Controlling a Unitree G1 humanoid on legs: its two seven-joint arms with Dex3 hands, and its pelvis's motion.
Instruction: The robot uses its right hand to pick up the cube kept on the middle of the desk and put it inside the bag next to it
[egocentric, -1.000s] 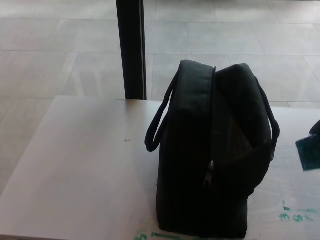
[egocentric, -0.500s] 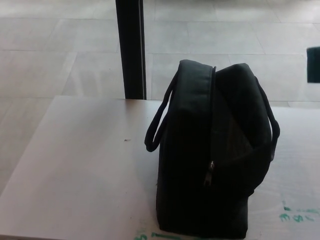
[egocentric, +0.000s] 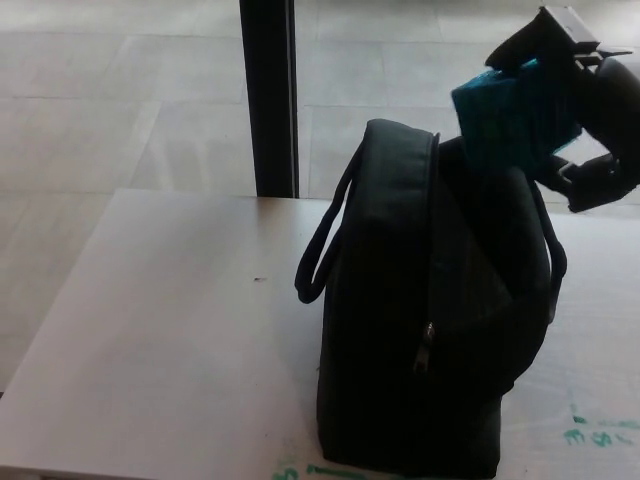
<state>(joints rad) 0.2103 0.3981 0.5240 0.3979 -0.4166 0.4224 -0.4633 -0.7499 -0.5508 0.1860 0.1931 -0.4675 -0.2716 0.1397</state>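
- While the right hand (egocentric: 578, 110) hangs at the upper right, we see it pinching the cube (egocentric: 513, 118) between its black fingers (egocentric: 598, 180).
- We mark the cube as teal, tilted, off the desk (egocentric: 170, 340) and just above the bag (egocentric: 432, 310), over its right top edge.
- We can't tell whether the cube touches the bag's rim; its lower edge overlaps the dark fabric.
- We see the bag upright on the desk, at centre right, black, a zipper (egocentric: 429, 345) running down its near end.
- We note one handle (egocentric: 322, 250) looping out on the left side and another down the right side.
- We see green marks (egocentric: 598, 432) on the desk at lower right, beside the bag's base.
- We note a small dark speck (egocentric: 260, 279) on the desk left of the bag.
- We see a dark post (egocentric: 268, 95) behind the desk, standing on the tiled floor (egocentric: 110, 100).
- We don't find the left hand anywhere in the head view.
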